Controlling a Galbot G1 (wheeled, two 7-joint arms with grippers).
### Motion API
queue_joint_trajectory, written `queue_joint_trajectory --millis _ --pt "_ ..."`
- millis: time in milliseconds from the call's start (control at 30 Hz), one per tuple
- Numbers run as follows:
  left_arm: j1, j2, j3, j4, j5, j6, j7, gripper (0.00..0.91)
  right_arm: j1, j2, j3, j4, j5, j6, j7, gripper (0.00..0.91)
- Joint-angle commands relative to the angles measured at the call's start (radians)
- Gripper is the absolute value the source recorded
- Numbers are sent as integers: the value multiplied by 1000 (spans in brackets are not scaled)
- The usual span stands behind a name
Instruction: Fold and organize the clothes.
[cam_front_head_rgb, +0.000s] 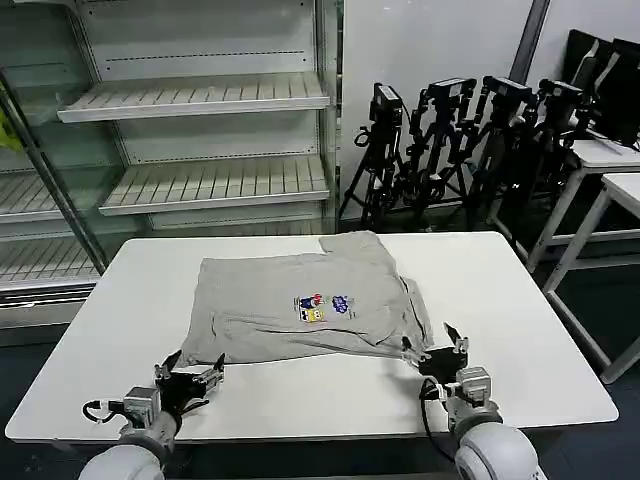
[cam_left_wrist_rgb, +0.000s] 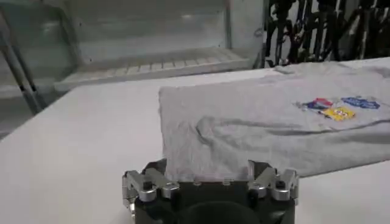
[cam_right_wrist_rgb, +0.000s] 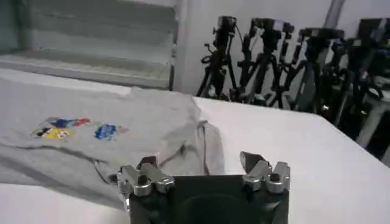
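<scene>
On the table (cam_front_head_rgb: 520, 330) the shirt (cam_front_head_rgb: 290, 300) is laid at the middle, partly folded and still wide; more folds are judged needed. At its near edge the left gripper (cam_front_head_rgb: 190, 378) and right gripper (cam_front_head_rgb: 436, 347) are held spread, nothing pinched

- We see a light grey shirt (cam_front_head_rgb: 300, 300) with a small chest print (cam_front_head_rgb: 322, 306) in red, blue, yellow and pink.
- We see it lying on a plain white table (cam_front_head_rgb: 520, 330).
- We note the left gripper (cam_front_head_rgb: 190, 378) and the right gripper (cam_front_head_rgb: 432, 352) are black with silver metal parts.
- We see pale, whitish slatted shelves (cam_front_head_rgb: 200, 100) behind.
- We see black tripods (cam_front_head_rgb: 450, 140) against a white wall.
</scene>
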Motion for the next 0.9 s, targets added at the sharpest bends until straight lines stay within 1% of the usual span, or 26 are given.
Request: queue_joint_trajectory --millis 33,67,267,533,733,900 --pt "-48 -9 3 77 -44 1 -15 131 9 19 12 -57 34 -7 7 615" --pt "-55 -10 4 82 -45 0 -16 40 19 24 7 -71 46 -7 9 0" --pt "-56 -10 0 87 -54 -2 -13 40 31 31 -17 -90 68 -8 1 0" --pt "-39 -9 -3 70 -57 -3 -8 40 32 28 -16 -84 90 -5 -2 0" --pt "-11 -14 -8 26 -55 -4 -8 40 -8 20 -4 -28 94 -1 -7 0" --pt "54 -19 -21 -53 -53 -4 -9 40 -72 13 19 42 94 -2 -6 0"
